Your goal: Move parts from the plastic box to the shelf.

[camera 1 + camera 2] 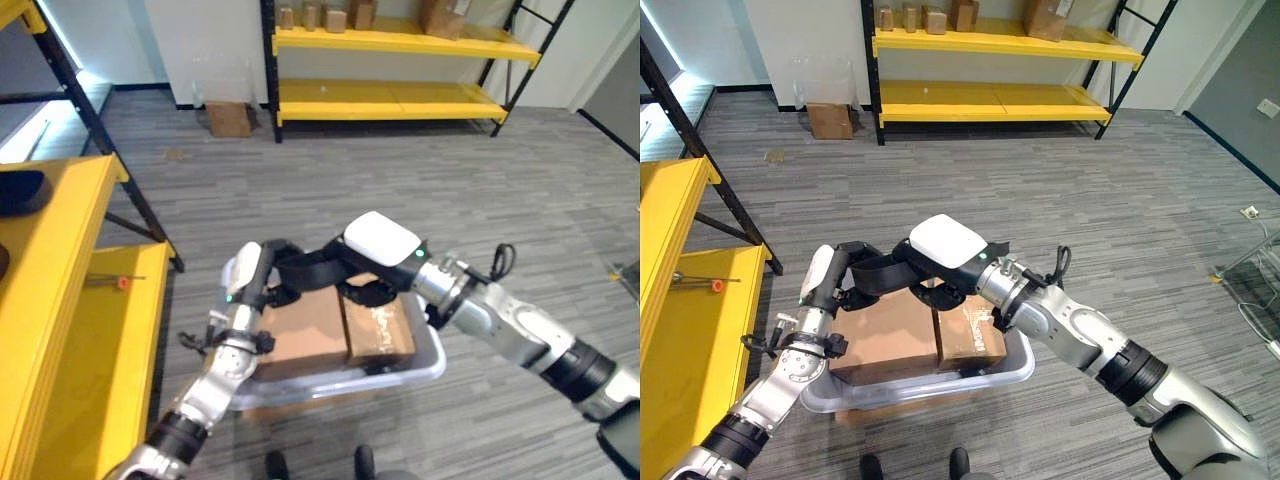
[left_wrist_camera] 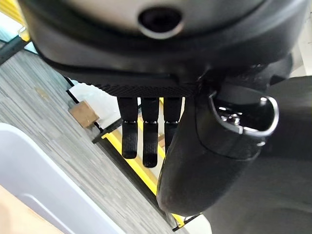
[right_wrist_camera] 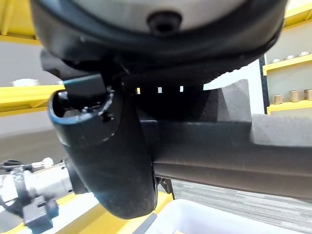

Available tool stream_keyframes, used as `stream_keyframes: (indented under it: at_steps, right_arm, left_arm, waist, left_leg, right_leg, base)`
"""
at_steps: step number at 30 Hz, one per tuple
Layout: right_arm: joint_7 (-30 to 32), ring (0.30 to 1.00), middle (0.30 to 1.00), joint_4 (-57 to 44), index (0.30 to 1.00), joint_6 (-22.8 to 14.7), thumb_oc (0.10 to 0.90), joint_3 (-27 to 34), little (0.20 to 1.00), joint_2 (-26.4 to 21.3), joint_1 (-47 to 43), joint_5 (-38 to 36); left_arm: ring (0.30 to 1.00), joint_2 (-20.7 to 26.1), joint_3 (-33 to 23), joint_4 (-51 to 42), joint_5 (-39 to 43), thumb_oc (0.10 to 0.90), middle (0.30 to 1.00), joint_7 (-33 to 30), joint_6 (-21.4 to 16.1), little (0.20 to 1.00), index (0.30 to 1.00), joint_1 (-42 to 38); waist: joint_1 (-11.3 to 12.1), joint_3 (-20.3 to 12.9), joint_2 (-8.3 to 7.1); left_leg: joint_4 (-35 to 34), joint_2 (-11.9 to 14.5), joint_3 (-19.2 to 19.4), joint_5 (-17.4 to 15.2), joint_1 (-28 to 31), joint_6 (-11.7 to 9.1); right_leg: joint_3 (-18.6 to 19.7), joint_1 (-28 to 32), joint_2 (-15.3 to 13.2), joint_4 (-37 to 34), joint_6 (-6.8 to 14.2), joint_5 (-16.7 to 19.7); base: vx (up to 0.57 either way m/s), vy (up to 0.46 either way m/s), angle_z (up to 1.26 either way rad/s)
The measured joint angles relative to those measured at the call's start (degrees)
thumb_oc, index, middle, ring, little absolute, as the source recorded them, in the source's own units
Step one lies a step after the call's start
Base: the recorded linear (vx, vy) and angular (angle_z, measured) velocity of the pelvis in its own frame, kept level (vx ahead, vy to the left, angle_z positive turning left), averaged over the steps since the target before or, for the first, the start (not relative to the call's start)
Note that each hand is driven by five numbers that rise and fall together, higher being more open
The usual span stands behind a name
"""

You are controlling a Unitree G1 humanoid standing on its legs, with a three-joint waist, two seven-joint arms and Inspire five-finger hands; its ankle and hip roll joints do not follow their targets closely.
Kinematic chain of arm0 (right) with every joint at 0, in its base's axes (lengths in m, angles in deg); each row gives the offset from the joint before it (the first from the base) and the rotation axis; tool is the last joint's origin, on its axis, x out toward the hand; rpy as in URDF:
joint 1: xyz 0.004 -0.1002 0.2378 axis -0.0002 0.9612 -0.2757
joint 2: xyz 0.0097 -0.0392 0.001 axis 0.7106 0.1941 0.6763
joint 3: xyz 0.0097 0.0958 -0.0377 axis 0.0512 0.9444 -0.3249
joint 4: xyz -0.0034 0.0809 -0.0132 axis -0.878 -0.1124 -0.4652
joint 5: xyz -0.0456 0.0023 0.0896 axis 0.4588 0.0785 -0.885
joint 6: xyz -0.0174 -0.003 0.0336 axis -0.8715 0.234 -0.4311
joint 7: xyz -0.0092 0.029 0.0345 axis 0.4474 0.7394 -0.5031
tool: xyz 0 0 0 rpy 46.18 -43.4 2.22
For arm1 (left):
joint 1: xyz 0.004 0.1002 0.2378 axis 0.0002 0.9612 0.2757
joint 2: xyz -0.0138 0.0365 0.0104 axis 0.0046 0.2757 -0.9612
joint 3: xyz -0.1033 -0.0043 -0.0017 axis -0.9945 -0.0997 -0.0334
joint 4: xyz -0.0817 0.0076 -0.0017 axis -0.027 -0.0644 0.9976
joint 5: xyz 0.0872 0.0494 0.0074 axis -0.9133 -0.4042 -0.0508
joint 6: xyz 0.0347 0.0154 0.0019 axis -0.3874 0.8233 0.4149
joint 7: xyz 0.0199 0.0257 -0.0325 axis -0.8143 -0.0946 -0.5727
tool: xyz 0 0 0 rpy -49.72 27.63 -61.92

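A clear plastic box (image 1: 432,362) stands on the floor in front of me, with two brown cardboard boxes (image 1: 312,330) side by side in it. Just above them hangs a long black part (image 1: 312,264), carried between both hands. My right hand (image 1: 382,240), under its white cover, has its thumb (image 3: 109,161) and fingers curled round one end of the part (image 3: 224,146). My left hand (image 1: 250,272) meets the other end, its fingers (image 2: 146,136) closing. The yellow shelf (image 1: 70,340) stands close on my left.
An orange-handled tool (image 1: 122,283) lies on the near shelf's lower board, and a dark object (image 1: 20,190) on its upper board. A second yellow shelf (image 1: 390,40) with small boxes stands at the far wall, a cardboard box (image 1: 230,118) on the floor beside it.
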Motion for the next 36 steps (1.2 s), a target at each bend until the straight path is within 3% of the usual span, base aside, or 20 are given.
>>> stream_keyframes:
  at_steps: [22, 23, 24, 25, 36]
  right_arm:
    - [0.0, 0.3, 0.3, 0.0, 0.3, 0.09, 0.4, 0.0, 0.3, 0.0, -0.16, 0.1]
    - [0.0, 0.3, 0.3, 0.01, 0.3, 0.13, 0.4, 0.0, 0.3, 0.0, -0.16, 0.12]
    - [0.0, 0.3, 0.3, 0.01, 0.3, 0.14, 0.4, 0.0, 0.3, 0.0, -0.16, 0.12]
    - [0.0, 0.3, 0.3, 0.01, 0.3, 0.16, 0.4, 0.0, 0.3, 0.0, -0.16, 0.31]
    - [-0.01, 0.3, 0.3, 0.06, 0.3, 0.22, 0.4, 0.0, 0.3, -0.02, -0.16, 1.1]
  left_arm:
    - [0.3, 0.53, 0.69, 1.01, -2.25, 0.4, 0.3, 0.12, 0.02, 0.3, 0.3, -0.33]
    - [0.742, 0.52, 0.71, 1.02, -2.25, 0.716, 0.742, 0.12, 0.02, 0.742, 0.742, -0.33]
    - [0.934, 0.53, 0.7, 1.02, -2.25, 0.853, 0.934, 0.12, 0.02, 0.934, 0.934, -0.34]
    - [1.0, 0.53, 0.71, 1.02, -2.26, 0.9, 1.0, 0.13, 0.02, 1.0, 1.0, -0.33]
    - [1.0, 1.14, 0.62, 1.0, -5.35, 0.9, 1.0, 0.23, -0.01, 1.0, 1.0, -0.34]
  waist:
    - [-0.01, 0.0, 0.0]
    - [-0.01, 0.0, 0.0]
    - [0.0, 0.0, 0.0]
    - [0.01, 0.0, 0.0]
    - [0.06, 0.0, 0.03]
  left_leg:
    - [0.01, -0.02, -0.05, 0.06, 0.01, 0.01]
    - [0.01, -0.02, -0.06, 0.06, 0.01, 0.01]
    - [0.01, -0.02, -0.06, 0.06, 0.01, 0.01]
    - [0.01, -0.03, -0.06, 0.07, 0.01, 0.01]
    - [-0.01, -0.04, -0.07, 0.06, 0.01, 0.02]
  right_leg:
    - [-0.07, 0.06, -0.02, 0.01, 0.0, 0.01]
    - [-0.06, 0.06, -0.02, 0.01, 0.0, 0.01]
    - [-0.07, 0.06, -0.01, 0.01, 0.0, 0.01]
    - [-0.07, 0.07, -0.01, 0.01, 0.0, 0.01]
    - [-0.13, 0.07, -0.04, 0.0, 0.0, 0.0]
  base:
    - [0.0, 0.0, 0.0]
    - [0.0, 0.0, 0.0]
    - [0.0, 0.0, 0.0]
    - [0.0, 0.0, 0.0]
    - [0.0, 0.0, 0.0]
